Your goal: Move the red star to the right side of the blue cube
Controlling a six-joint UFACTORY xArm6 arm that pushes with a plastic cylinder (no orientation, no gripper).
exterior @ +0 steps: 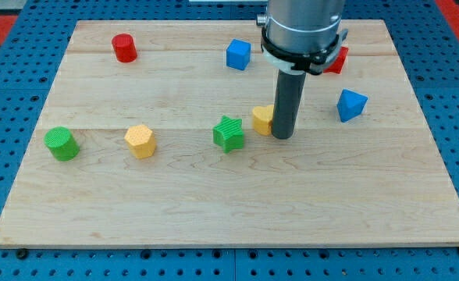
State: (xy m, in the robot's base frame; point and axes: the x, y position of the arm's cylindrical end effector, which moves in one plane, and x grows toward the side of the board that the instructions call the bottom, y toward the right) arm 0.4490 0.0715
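my tip (282, 136) touches a yellow block (262, 119).

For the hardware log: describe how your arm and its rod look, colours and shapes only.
My arm is a wide grey metal cylinder ringed by a black clamp band. Below it hangs a straight, round, dark grey rod, narrower than the arm, down to my tip. No cables or markings show.

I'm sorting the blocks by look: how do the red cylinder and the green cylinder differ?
The red cylinder is red and stands near the view's top left; the green cylinder is green and sits lower, by the left edge. The red one stands upright, and so does the green one. The green one appears larger in the view. Both are short round blocks on the board, well to the left of my tip.
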